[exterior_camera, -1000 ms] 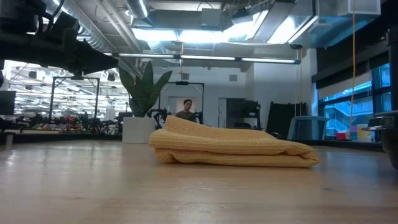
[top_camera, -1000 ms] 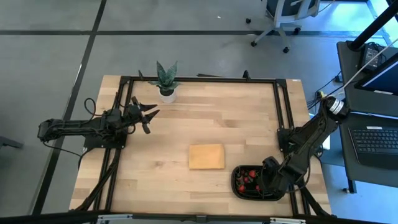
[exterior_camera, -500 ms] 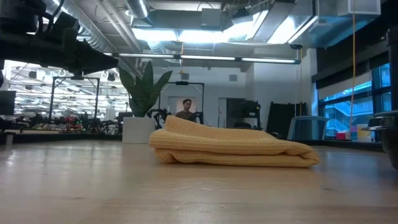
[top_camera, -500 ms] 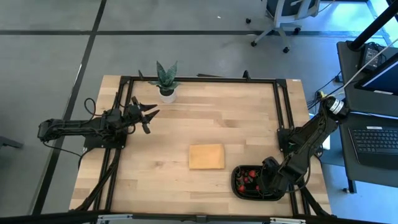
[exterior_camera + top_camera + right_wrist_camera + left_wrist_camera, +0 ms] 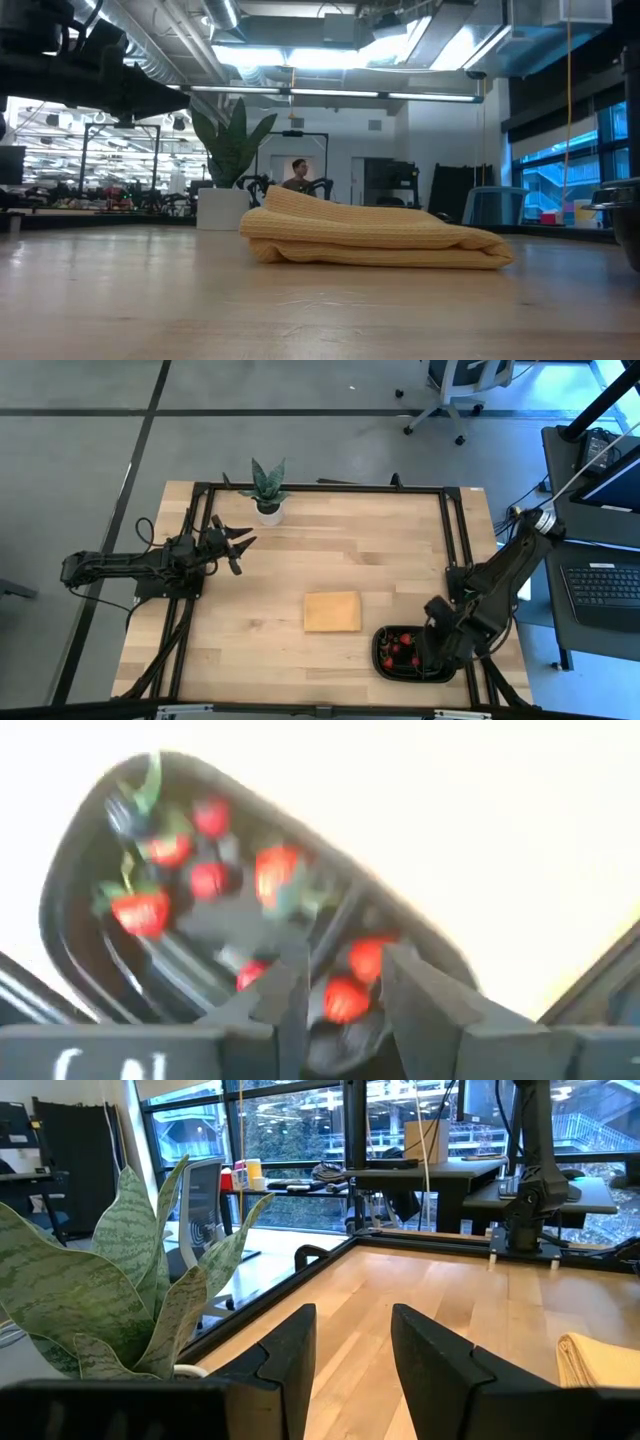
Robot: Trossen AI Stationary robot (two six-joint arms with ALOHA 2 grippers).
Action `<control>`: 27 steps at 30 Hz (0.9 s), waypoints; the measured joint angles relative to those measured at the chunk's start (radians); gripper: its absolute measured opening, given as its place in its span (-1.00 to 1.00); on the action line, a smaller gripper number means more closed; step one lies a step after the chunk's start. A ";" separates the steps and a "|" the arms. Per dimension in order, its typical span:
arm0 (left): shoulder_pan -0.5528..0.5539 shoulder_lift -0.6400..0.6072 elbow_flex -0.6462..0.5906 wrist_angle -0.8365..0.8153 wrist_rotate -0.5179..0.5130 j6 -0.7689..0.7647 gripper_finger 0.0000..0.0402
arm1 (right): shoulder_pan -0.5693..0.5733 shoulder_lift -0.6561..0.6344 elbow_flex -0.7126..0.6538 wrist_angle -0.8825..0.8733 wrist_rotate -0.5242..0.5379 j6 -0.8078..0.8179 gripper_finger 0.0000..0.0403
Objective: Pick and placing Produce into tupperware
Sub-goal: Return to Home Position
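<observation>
The right gripper (image 5: 345, 960) hangs just above the black tray (image 5: 62, 910), fingers parted with nothing between them. Directly beneath it, red strawberry-like berries (image 5: 140, 910) and what seem to be a few dark ones lie scattered in the tray, which sits close to the right arm's base. They look light, small and soft, apt to bruise or roll, so each is best pinched gently across its widest part. The left gripper (image 5: 240, 543) waits spread open beside the potted snake plant (image 5: 266, 488), well apart.
</observation>
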 joint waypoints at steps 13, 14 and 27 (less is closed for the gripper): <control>0.000 0.000 0.000 0.035 0.000 -0.004 -0.38 | -0.452 -0.151 -0.074 0.223 0.159 -0.923 -0.37; 0.000 0.000 0.000 0.035 0.000 -0.004 -0.38 | -0.493 -0.163 -0.089 0.290 0.159 -1.023 -0.37; 0.000 -0.025 0.002 0.036 -0.154 0.001 -0.38 | -0.877 -0.442 -0.155 0.541 0.153 -1.682 -0.37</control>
